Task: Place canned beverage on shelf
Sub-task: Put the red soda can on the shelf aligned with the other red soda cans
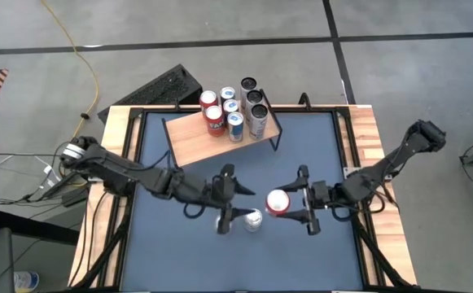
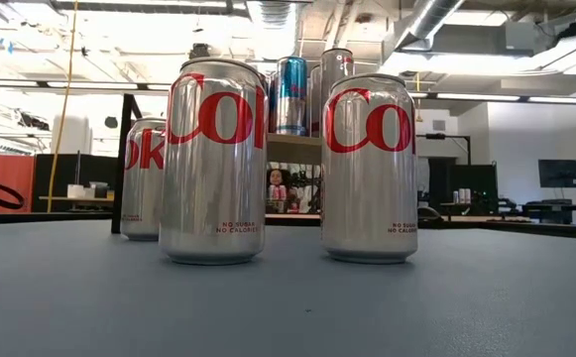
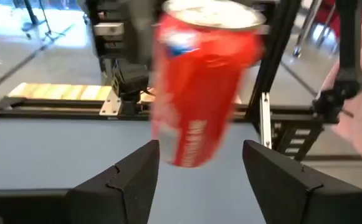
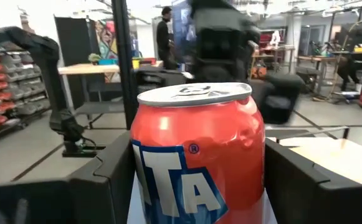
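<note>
The desk point(image 1: 179, 252) has a matte blue-grey top inside a pale wooden frame with black rails. At its far edge stands the shelf point(image 1: 195, 137), a flat rectangular board of light wood on thin black metal legs. One end of the board carries a cluster of upright cylindrical cans point(image 1: 234, 106): red ones, silver-and-blue ones and darker ones. The rest of the board is bare.

The right hand point(image 1: 289, 205) is over the middle of the desk, well apart from the shelf. It pinches a red can point(image 1: 278, 202) between its two dark fingers. In the right wrist view this can point(image 4: 196, 155) is smooth, glossy metal, red with a blue-and-white printed band and a silver lid with a pull tab, and a finger presses against each of its sides.

The left hand point(image 1: 229, 203) lies just beside the right one, facing it. Its fingers are spread and hold nothing. In the left wrist view the red can point(image 3: 199, 81) shows tilted, beyond the gap between the two black angular fingers point(image 3: 121, 180) and not touching them.

A small silver can point(image 1: 253, 220) stands upright on the desk near the left hand's fingertips. The low view shows three polished silver cans point(image 2: 213, 159) with red lettering standing on the desk surface.
</note>
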